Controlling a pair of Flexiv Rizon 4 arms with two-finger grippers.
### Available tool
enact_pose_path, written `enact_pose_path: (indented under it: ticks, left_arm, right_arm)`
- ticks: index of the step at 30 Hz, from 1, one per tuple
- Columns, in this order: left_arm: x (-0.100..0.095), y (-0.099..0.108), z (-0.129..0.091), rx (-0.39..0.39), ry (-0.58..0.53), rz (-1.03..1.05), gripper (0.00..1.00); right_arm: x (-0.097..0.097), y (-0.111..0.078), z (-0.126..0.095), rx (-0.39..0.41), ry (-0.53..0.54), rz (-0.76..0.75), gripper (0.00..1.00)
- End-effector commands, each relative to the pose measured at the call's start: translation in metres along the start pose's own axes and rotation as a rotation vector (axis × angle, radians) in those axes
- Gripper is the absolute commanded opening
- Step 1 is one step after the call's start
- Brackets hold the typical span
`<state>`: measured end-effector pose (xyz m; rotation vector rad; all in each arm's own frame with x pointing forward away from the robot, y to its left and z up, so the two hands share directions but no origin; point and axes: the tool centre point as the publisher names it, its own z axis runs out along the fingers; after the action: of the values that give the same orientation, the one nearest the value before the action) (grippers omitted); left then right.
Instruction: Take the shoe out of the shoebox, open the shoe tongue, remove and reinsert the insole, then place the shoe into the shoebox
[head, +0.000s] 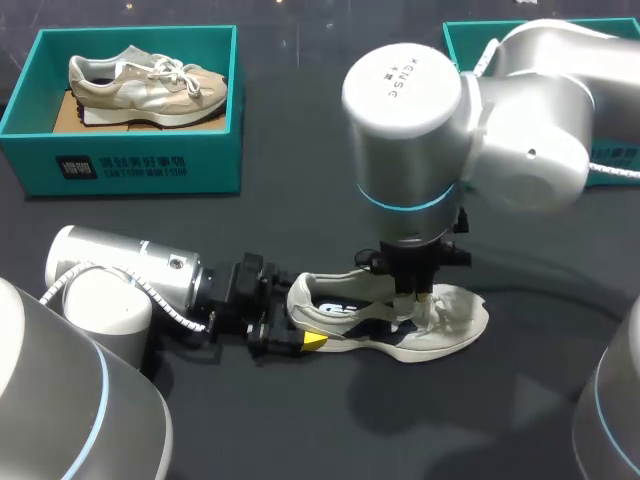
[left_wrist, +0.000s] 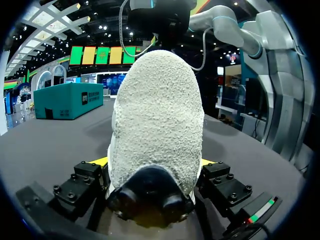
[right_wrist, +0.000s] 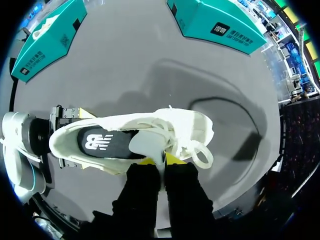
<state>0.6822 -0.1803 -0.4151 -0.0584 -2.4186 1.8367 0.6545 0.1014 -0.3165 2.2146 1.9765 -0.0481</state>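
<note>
While our left hand (left_wrist: 154, 172) is clamped on the heel (left_wrist: 155, 125) of the sneaker (head: 400, 322) on the table (head: 300, 430), we judge it light and pliant, best opened by its tongue (right_wrist: 147, 145), though whether our right hand (head: 415, 295) grips that we cannot tell.

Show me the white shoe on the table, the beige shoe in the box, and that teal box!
white fabric sneaker (head: 462, 320): head view, its toe.
beige lace-up sneaker (head: 150, 92): head view, its side.
teal cardboard shoebox (head: 215, 165): head view, its front wall.
</note>
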Motion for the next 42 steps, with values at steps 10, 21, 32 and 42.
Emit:
enact_pose_path:
  ticks: [10,21,32,42]
  left_arm:
    - [0.002,0.003,-0.002,-0.001,-0.002,0.000,0.00]
    - [0.002,0.003,-0.002,-0.001,-0.002,0.000,0.00]
    - [0.002,0.003,-0.002,-0.001,-0.002,0.000,0.00]
    - [0.002,0.003,-0.002,-0.001,-0.002,0.000,0.00]
  right_arm:
    - [-0.024,0.008,0.015,0.042,0.101,-0.056,0.00]
    - [-0.031,0.015,0.027,0.080,0.124,-0.080,0.00]
    - [-0.040,0.013,0.045,0.127,0.131,-0.065,0.00]
    - [-0.044,0.010,0.053,0.146,0.117,-0.034,0.27]
